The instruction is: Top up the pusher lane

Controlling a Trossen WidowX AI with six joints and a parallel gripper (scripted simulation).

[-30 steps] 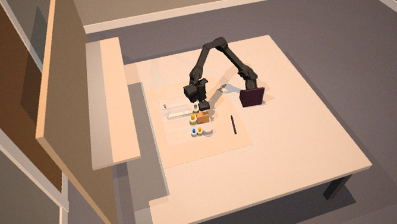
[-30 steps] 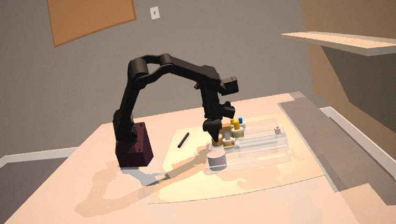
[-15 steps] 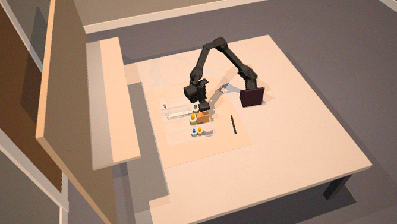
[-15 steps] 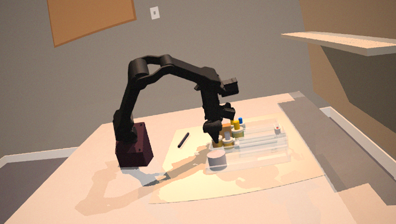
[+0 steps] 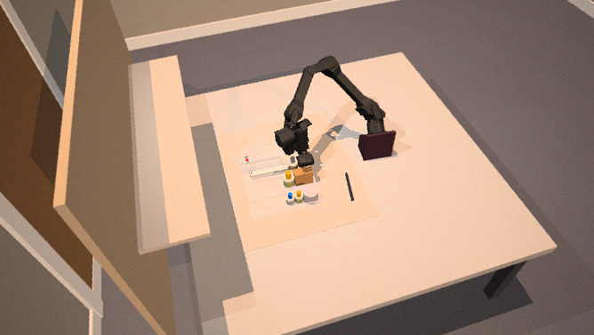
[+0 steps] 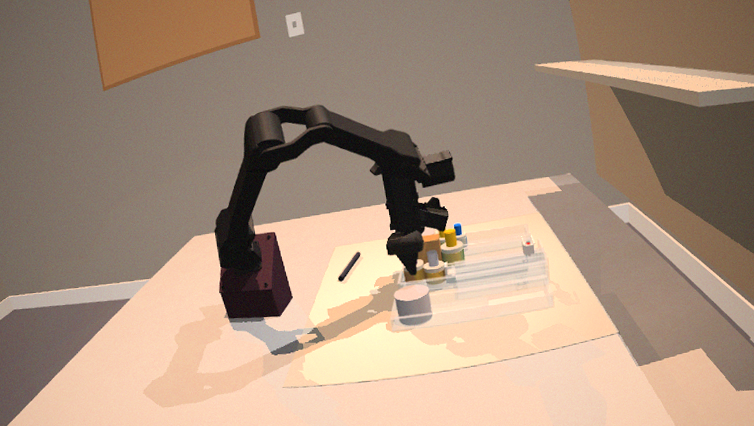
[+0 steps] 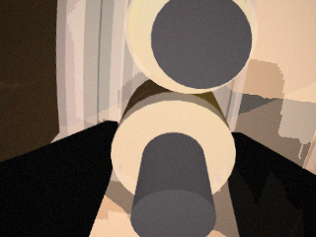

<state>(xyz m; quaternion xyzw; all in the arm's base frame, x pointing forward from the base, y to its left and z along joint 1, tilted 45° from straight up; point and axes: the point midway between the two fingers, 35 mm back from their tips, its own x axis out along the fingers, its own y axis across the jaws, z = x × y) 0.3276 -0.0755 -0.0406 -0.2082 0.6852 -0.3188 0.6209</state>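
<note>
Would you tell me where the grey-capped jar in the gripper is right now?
The grey-capped jar sits low in the wrist view, clamped in the gripper, directly before its matching jar in the clear lane.

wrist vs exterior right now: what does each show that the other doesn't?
Wrist only: straight down on the held grey-capped jar, with the lane jar just ahead, apparently touching.
Exterior only: the arm, its base, the clear lanes, the pusher plate, the yellow- and blue-capped jars, the pen.
Both: the hand shut on the jar at the lane front.
</note>
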